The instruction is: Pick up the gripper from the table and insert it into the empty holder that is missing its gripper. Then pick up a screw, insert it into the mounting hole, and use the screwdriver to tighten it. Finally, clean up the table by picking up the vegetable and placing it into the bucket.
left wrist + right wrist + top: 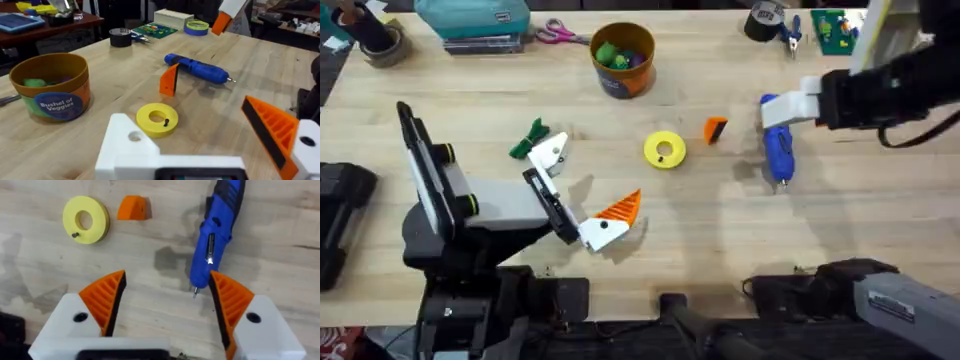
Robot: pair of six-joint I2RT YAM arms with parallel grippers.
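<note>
We see the left arm low over the table's near left, its gripper [577,195] spread wide: one white finger mount bare, the other carrying an orange ribbed pad [620,208]. The right arm reaches in from the far right, its gripper [167,297] pointing down at the tabletop, both orange pads [107,297] parted, holding nothing.

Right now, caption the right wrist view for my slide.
Open right gripper hovering above the blue screwdriver, yellow disc nearby.

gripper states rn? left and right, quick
Left tool: open, holding nothing; one holder has no orange pad.
Right tool: open, empty, above the screwdriver.
</note>
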